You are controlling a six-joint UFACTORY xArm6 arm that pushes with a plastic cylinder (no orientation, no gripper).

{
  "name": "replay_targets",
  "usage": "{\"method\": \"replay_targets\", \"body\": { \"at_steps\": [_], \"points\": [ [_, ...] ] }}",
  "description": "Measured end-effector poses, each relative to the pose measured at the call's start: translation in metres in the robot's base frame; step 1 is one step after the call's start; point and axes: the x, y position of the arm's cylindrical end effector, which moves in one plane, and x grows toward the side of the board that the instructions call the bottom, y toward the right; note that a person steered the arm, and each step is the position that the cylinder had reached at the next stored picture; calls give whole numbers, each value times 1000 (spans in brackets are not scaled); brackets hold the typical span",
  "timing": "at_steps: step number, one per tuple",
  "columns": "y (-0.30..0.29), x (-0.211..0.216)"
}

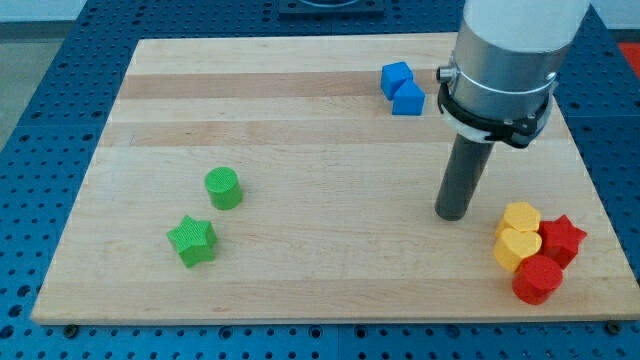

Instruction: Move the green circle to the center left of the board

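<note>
The small green round plastic block [223, 188] sits near the left middle of the wooden board [300, 110], looks light, hard and easy to slide from its side, while my tip [452, 215], no claw at all, stands far off right.

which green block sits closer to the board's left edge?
The green star-shaped block; the green cylinder block sits up and to the view's right of it.

My tip [453, 214] is resting on the board [300, 110]. The circle [223, 188] and star [192, 241] are lying well to its view's left, two touching blocks [402, 88] toward the view's top, a four-block cluster [537, 251] just right-below.
</note>
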Motion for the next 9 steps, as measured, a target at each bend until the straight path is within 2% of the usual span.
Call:
{"method": "replay_targets", "body": {
  "at_steps": [2,3,7,8,9],
  "points": [
    [-2,-5],
    [-48,-26],
    [-117,-32],
    [-145,-64],
    [-165,-65]
  ]
}}
